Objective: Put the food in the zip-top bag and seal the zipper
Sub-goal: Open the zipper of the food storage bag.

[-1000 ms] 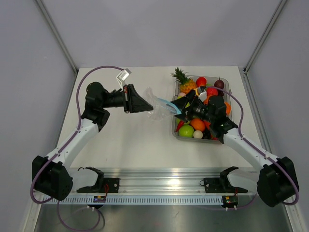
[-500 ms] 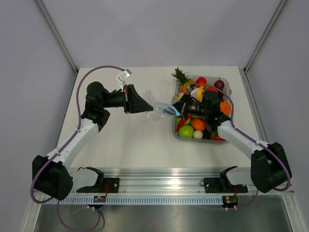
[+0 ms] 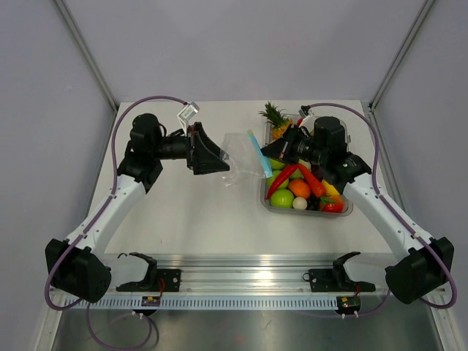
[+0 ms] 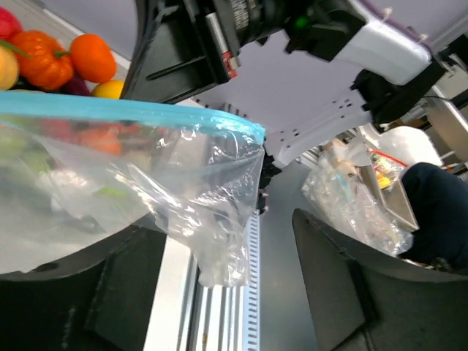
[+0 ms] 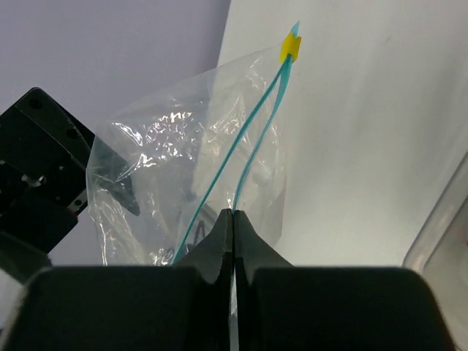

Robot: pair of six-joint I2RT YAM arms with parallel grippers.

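Note:
The clear zip-top bag (image 3: 240,155) hangs in the air between my two grippers, its mouth parted. My right gripper (image 3: 265,154) is shut on one strand of the light-blue zipper (image 5: 257,128), just below a yellow slider (image 5: 290,48). My left gripper (image 3: 224,161) stands open beside the bag. In the left wrist view, the bag's loose corner (image 4: 219,241) dangles between the spread fingers (image 4: 344,285) without being pinched. A long red chili (image 3: 281,183) lies in the tray to the right, outside the bag. I cannot pick out the small orange piece.
A rigid clear tray (image 3: 349,207) at the right holds several toy fruits, among them a green apple (image 3: 281,198), an orange (image 3: 299,188) and a pineapple (image 3: 276,118). Its left wall lies well below my right gripper. A metal rail (image 3: 241,281) runs along the near edge.
My right gripper has shut on the bag's zipper edge and moved up a little. The left gripper has opened and let go of the bag.

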